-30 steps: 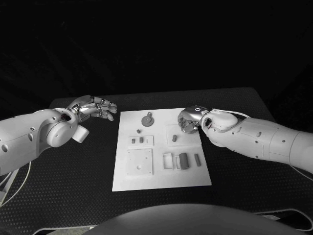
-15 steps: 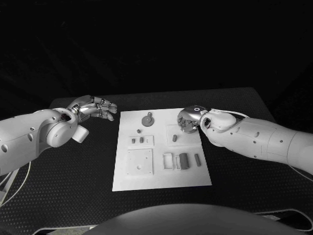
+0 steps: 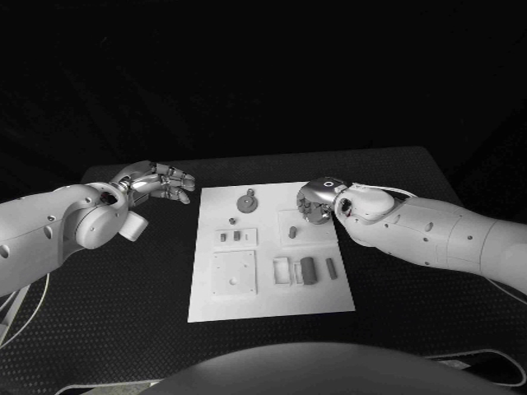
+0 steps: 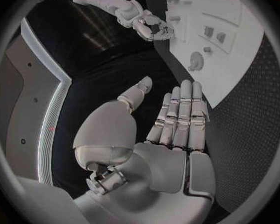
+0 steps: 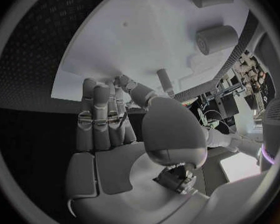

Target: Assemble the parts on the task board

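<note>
My right hand has stayed in place over the last second, fingers curled down at the upper right of the task board; whether they have hold of anything — cannot tell; the small part lies just beside them, unmoved; my left hand stays off the board, open, empty — nothing assembled yet.

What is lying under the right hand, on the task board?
The right hand hovers over the far right part of the task board. A small upright peg stands just nearer. Whatever lies directly beneath the hand is covered.
</note>
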